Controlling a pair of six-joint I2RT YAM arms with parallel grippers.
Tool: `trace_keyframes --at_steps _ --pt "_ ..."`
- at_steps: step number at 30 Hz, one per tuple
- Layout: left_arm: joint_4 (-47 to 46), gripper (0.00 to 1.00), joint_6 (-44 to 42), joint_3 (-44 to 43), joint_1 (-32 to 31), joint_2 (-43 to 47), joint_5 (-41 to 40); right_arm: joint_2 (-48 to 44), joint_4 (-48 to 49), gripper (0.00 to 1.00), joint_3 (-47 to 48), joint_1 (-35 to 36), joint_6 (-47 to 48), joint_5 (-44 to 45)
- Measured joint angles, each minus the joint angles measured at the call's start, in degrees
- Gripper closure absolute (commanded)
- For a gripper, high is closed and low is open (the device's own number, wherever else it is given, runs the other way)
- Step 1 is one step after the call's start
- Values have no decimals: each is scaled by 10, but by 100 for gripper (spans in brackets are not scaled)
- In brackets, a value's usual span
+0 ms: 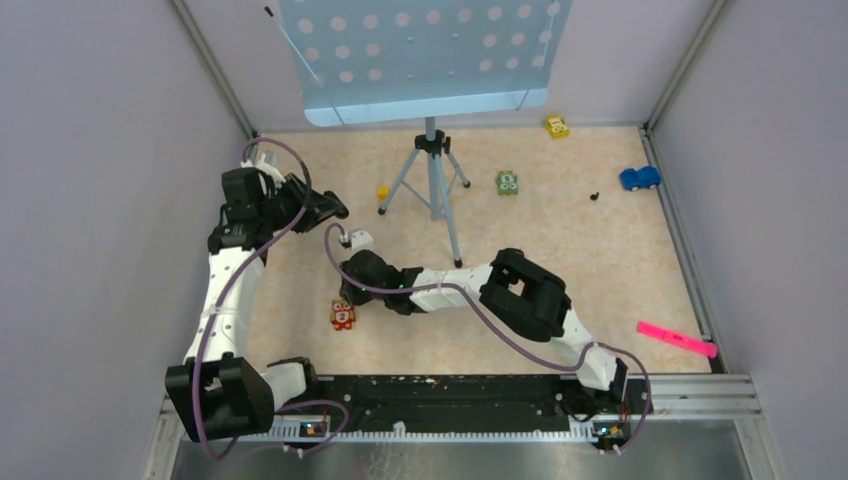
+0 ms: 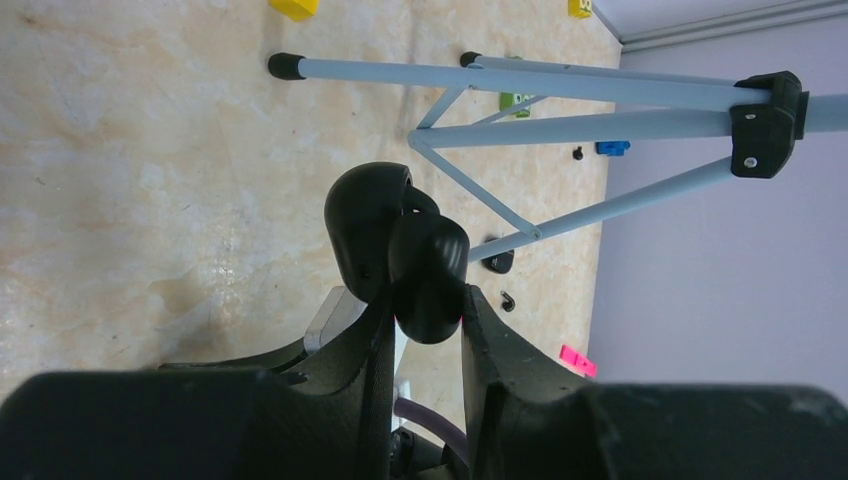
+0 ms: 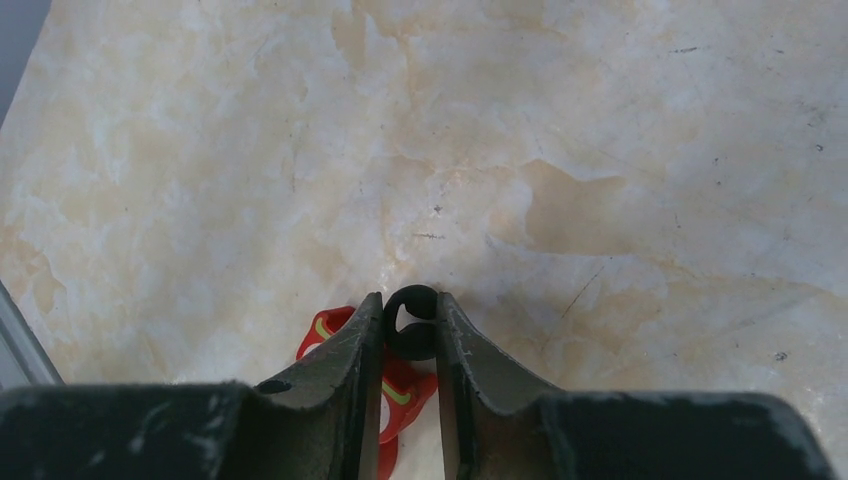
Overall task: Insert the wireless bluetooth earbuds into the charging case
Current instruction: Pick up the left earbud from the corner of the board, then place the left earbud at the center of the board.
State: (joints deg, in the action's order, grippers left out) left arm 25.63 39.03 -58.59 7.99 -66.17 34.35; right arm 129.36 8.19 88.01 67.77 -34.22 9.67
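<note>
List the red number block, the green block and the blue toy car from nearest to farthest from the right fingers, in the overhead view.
1. Red number block: just beside the right fingers, near left.
2. Green block: farther back, right of the tripod.
3. Blue toy car: far right side.

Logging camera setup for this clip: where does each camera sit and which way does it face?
Top external: above and behind the bases, looking down on the table; both arms show.
Left wrist: on the left arm, facing along the table; its jaws grip the open charging case, tripod beyond.
Right wrist: facing down at the table; its jaws pinch an earbud beside a red block.
Shared: top and left wrist both show the tripod.
</note>
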Motion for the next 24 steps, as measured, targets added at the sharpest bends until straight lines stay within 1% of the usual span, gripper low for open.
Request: trace_keyframes --at_steps 6,11,18,24 --pt "-4 100 1 5 0 0 8 -22 7 95 -22 0 1 14" --pt "-4 100 1 8 0 0 10 -50 13 100 -59 0 -3 26" --pt "-16 100 4 20 1 0 23 -118 24 100 -143 0 -11 39" --pt "-38 100 7 42 1 0 52 -218 29 100 -242 0 -20 60"
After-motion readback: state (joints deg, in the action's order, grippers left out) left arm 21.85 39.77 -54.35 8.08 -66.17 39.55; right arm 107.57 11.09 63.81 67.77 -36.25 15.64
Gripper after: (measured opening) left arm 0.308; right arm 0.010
